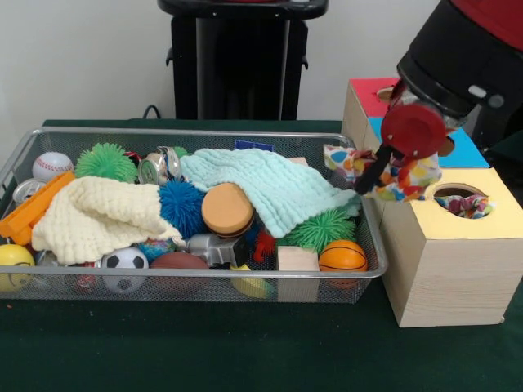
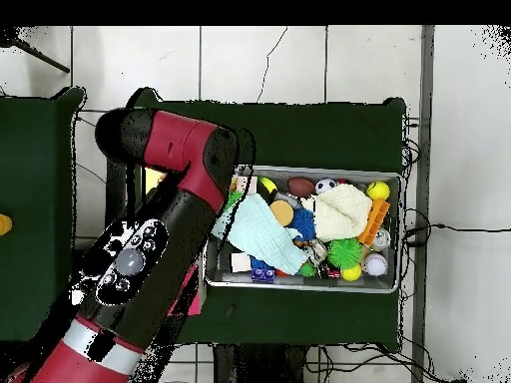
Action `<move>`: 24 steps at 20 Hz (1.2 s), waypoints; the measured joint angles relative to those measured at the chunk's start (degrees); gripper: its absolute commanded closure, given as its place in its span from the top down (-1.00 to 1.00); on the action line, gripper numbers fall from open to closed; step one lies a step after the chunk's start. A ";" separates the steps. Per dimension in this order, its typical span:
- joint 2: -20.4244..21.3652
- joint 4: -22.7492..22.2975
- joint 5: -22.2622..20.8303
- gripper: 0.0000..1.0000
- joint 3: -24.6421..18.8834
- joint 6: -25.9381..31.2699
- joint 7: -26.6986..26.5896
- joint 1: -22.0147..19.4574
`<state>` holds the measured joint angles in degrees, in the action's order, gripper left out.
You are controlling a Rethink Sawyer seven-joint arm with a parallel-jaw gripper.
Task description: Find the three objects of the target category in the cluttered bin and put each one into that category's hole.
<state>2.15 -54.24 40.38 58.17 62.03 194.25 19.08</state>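
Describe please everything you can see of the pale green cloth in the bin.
The green cloth is a soft, waffle-textured fabric, pale mint in colour, lying crumpled and half spread in the wire bin. In the front view it drapes from the bin's middle toward its right end, over other toys. Its edge lies against a round tan disc and a blue spiky ball, and a green spiky ball sits at its lower right corner. Nothing grips it.

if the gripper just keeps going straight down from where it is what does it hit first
Probably the bin's right rim or the things just inside it; the patterned cloth is held in the gripper. Depth is unclear, and the cloth hides the fingertips.
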 measured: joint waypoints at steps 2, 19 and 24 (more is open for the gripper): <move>0.80 0.38 -0.01 -1.00 0.41 2.35 0.00 -0.04; 8.17 4.12 -0.01 -1.00 -2.61 8.36 -0.08 -0.05; 10.28 4.08 -0.41 -1.00 -9.16 -0.25 -1.66 -0.15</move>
<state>12.43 -50.16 39.97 49.01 61.78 192.59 18.92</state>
